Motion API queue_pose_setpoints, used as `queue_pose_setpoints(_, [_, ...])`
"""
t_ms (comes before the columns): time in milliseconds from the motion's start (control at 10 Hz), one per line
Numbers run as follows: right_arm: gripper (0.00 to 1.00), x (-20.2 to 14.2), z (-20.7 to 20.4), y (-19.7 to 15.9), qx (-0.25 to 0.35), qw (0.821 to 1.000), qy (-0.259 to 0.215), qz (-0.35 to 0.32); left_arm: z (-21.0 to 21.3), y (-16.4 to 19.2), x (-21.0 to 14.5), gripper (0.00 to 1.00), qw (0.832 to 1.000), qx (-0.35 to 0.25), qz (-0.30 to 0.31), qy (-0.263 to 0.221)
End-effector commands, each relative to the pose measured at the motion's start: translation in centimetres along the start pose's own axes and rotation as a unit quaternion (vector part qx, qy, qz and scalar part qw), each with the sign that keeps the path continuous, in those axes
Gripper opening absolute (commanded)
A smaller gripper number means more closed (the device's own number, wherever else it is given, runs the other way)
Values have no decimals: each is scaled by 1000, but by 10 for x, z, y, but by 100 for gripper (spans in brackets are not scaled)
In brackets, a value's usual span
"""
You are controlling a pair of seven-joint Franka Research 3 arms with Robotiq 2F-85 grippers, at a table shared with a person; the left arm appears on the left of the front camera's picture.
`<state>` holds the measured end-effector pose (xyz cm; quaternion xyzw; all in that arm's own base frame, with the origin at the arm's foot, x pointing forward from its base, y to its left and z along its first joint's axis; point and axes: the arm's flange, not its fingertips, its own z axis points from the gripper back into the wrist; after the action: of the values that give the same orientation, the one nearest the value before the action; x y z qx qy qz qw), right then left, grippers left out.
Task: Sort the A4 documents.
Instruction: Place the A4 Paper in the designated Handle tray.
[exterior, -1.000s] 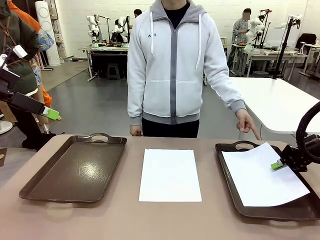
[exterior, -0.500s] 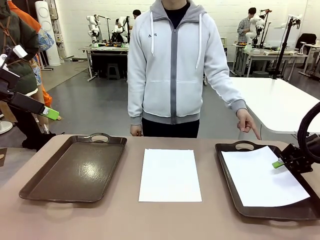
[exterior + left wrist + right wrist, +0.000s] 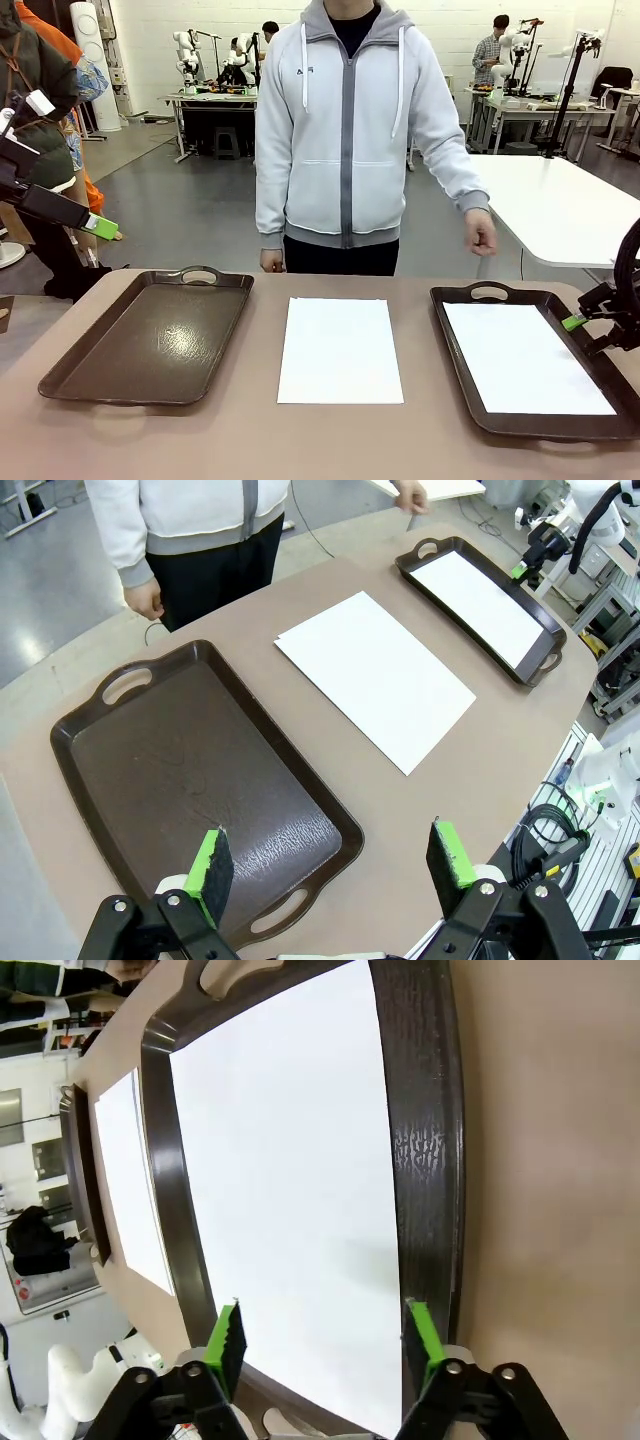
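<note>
White centre sheet point(image 3: 340, 350) | flat on table point(image 3: 250, 430) | long axis toward person point(image 3: 345, 130)

Left hand point(image 3: 330, 860) high at the left, jaws wide; right hand point(image 3: 323, 1335) low at the right, jaws wide, empty.

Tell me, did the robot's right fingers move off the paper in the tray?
Yes. The right fingers slid rightward: they were over the paper, and now they sit at the right tray's outer rim, off the paper.

Two brown trays point(image 3: 150, 340) point(image 3: 447, 340), two A4 documents point(image 3: 340, 350) point(image 3: 525, 360), and one person point(image 3: 345, 130).
</note>
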<state>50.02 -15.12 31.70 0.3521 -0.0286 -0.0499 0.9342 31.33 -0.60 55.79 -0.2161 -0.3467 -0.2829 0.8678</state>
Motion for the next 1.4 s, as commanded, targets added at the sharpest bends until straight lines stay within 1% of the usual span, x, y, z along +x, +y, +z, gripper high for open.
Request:
queue_pose_setpoints(0, [100, -9, 0, 4, -19, 1000, -5, -8, 0, 1, 0, 100, 1000, -5, -3, -2])
queue_pose_setpoints(200, [100, -10, 0, 5, -20, 1000, -9, -9, 0, 1, 0, 100, 1000, -5, -3, -2])
queue_pose_setpoints(300, [100, -8, -2, 8, 0, 1000, -19, 1, 0, 1, 0, 100, 1000, -5, -3, -2])
queue_pose_setpoints(400, [100, -3, 3, 2, -4, 1000, -7, 1, 0, 1, 0, 100, 1000, -5, -3, -2])
queue_pose_setpoints(1300, [100, -3, 3, 2, -4, 1000, -7, 1, 0, 1, 0, 100, 1000, -5, -3, -2])
